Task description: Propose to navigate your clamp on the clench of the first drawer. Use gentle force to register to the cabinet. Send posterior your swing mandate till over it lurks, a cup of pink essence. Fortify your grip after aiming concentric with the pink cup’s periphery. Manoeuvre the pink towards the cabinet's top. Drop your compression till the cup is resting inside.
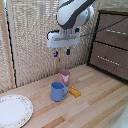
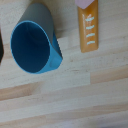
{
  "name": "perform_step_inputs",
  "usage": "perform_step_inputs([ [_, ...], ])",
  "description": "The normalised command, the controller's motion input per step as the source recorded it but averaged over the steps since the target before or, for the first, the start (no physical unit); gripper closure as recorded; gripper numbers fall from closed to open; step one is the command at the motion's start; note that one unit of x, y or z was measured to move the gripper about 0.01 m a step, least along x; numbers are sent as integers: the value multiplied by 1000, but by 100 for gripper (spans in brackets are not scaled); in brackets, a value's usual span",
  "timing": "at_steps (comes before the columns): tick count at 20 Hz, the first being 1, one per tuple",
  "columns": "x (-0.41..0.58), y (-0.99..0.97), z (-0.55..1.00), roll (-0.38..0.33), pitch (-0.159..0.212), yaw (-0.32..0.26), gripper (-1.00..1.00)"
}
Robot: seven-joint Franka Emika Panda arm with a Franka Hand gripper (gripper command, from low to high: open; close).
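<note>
My clamp (image 1: 61, 52) hangs open in the exterior view, its two blue-tipped fingers (image 1: 68, 51) apart and holding nothing. It is well above the table, over the pink cup (image 1: 64, 76), which stands upright on the wood. The cabinet (image 1: 121, 70) is at the exterior view's right. Its first drawer (image 1: 112, 37) carries the clench (image 1: 115, 31), a thin pale bar, and sits level with the lower drawer front. The clamp is apart from the cabinet, to its left. Only a dark bit of one finger shows at the left edge of the wrist view, where a pale pink edge (image 2: 85, 2) sits at the border.
A blue mug (image 1: 58, 91) (image 2: 32, 45) stands just in front of the pink cup, with an orange flat object (image 1: 74, 91) (image 2: 89, 27) beside it. A patterned plate (image 1: 14, 110) lies at the exterior view's lower left. A woven screen (image 1: 30, 35) backs the table.
</note>
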Motion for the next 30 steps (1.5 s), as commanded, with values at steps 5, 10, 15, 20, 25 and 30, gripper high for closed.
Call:
perform_step_inputs([
  [5, -31, -233, 715, -56, -44, 68, -100],
  [10, 0, -149, 813, -31, -31, 44, -100],
  [15, -3, -206, 603, -178, -89, 81, -100],
  [20, -74, -194, 79, -348, -48, 130, -100],
  [25, -107, -156, -107, -375, -5, 140, -100],
  [30, -94, -137, -154, -375, 0, 132, -100],
])
